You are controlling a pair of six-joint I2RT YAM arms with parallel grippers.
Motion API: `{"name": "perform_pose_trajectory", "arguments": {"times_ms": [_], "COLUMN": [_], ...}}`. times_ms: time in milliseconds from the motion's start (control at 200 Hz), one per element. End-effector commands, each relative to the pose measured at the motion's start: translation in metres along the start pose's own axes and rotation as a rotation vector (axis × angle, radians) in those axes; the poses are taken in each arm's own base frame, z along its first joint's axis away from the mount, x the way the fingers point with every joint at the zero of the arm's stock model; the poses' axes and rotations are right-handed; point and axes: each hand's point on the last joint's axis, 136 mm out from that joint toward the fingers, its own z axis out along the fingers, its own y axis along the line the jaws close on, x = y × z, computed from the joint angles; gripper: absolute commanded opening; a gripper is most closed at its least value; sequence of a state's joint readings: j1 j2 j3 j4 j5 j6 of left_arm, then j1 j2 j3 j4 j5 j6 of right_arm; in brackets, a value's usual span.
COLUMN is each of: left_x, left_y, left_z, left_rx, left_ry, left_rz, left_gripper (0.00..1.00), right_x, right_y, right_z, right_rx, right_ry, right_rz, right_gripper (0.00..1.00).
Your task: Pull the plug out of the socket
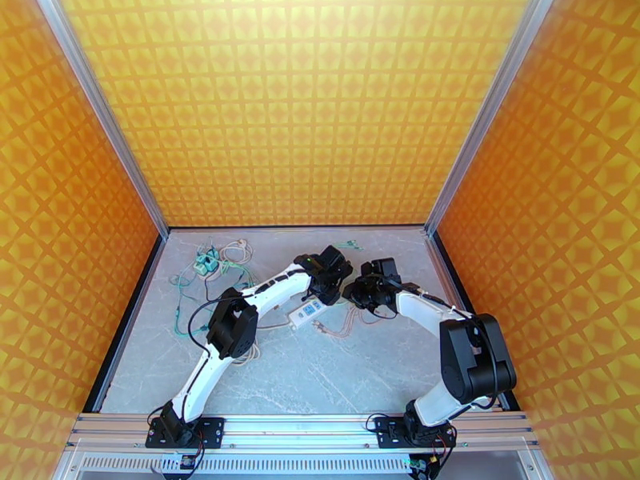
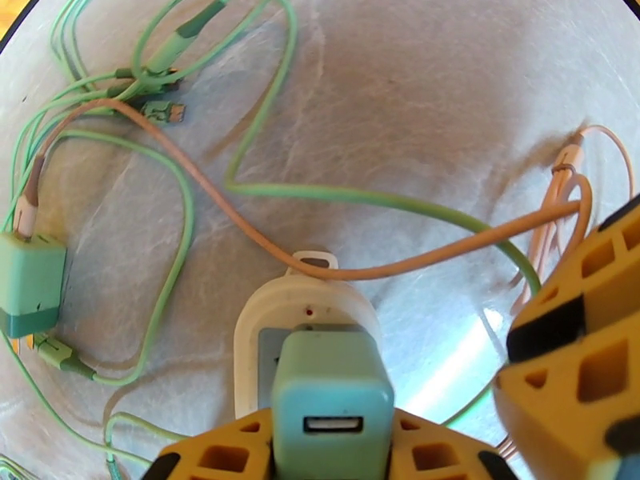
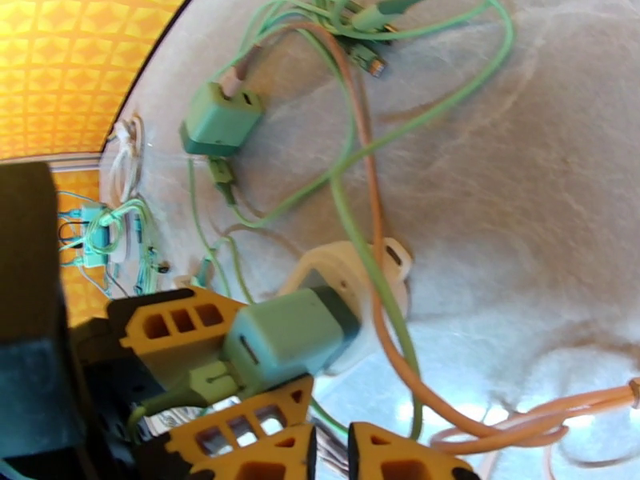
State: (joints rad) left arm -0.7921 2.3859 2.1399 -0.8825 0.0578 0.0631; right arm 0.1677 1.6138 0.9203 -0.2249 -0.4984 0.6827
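Jaws of left gripper [image 2: 332, 446] clamped on plug [image 2: 332, 382], seated in white socket [image 2: 254, 334] mid-bench [image 2: 448, 114]. Pull straight along pins (no twisting); loose socket may lift too. Right gripper [image 1: 360, 290] just beside: jaw state unclear.

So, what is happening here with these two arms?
The left claw is shut on the green plug, which looks seated in the white socket on the table. The right claw is close beside them; whether it holds anything is not clear. Loose cables lie around.
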Motion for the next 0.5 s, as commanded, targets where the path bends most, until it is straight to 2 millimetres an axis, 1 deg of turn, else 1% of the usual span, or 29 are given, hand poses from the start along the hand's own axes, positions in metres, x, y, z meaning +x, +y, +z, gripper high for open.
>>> {"name": "perform_pose_trajectory", "arguments": {"times_ms": [0, 95, 175, 265, 370, 495], "left_x": [-0.018, -0.021, -0.019, -0.015, -0.011, -0.010], "left_y": [0.002, 0.001, 0.000, 0.000, 0.000, 0.001], "left_z": [-0.034, -0.040, -0.041, -0.039, -0.035, -0.027], "left_rx": [-0.031, -0.030, -0.028, -0.026, -0.024, -0.024], "left_ry": [-0.075, -0.086, -0.073, -0.057, -0.046, -0.040], "left_rz": [-0.018, -0.001, 0.011, 0.016, 0.011, 0.002], "left_gripper": [0.30, 0.31, 0.31, 0.30, 0.30, 0.29], "right_x": [-0.002, 0.000, -0.001, -0.003, -0.004, 0.001], "right_y": [0.009, 0.008, 0.008, 0.009, 0.013, 0.017], "right_z": [-0.006, -0.005, -0.006, -0.006, -0.006, -0.002], "right_rx": [-0.047, -0.044, -0.042, -0.045, -0.068, -0.132], "right_ry": [-0.025, -0.020, -0.022, -0.024, -0.026, -0.038], "right_rz": [0.013, 0.008, 0.003, 0.005, 0.017, 0.070], "right_gripper": [0.19, 0.19, 0.19, 0.19, 0.16, 0.16]}}
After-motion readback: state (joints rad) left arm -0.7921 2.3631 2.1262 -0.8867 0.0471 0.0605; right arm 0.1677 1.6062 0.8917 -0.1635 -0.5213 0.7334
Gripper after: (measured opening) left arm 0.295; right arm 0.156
